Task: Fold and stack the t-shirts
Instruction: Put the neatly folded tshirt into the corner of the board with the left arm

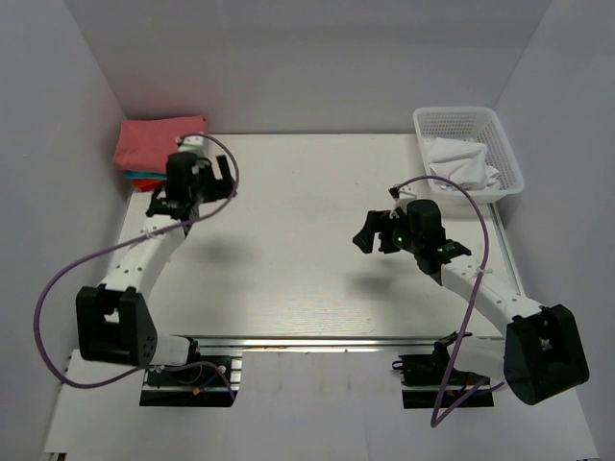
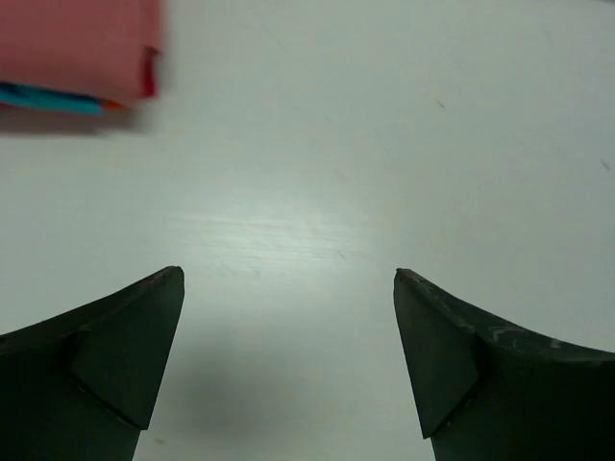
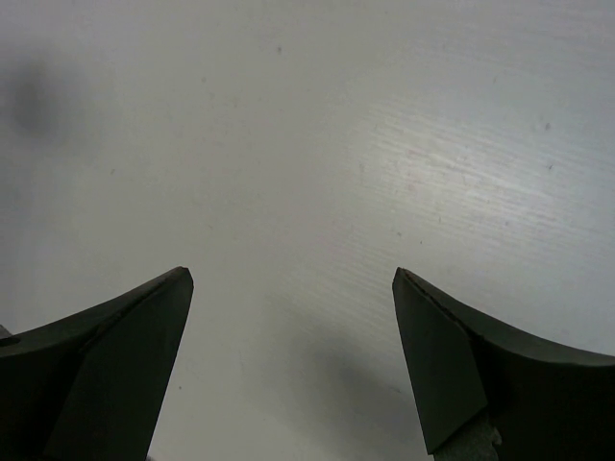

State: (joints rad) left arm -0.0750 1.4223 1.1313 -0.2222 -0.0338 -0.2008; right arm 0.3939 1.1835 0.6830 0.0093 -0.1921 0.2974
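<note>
- Top external view, lower middle: the right gripper (image 1: 377, 230) hangs over the bare table (image 1: 307, 288), fingers spread, holding nothing.
- Higher and left, the left gripper (image 1: 197, 180) is likewise spread and empty. The folded t-shirts (image 1: 159, 144) lie just up-left of its fingers, long axis across the frame, so this arm is far nearer.
- Upper right: the lattice basket (image 1: 509, 158) holds crumpled white cloth (image 1: 461, 163), possibly another shirt.

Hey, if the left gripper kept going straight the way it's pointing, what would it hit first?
Probably the bare table: the open left gripper has only tabletop ahead of it in its wrist view. The stack of folded t-shirts sits off to the upper left of that line, though depth is unclear.
</note>
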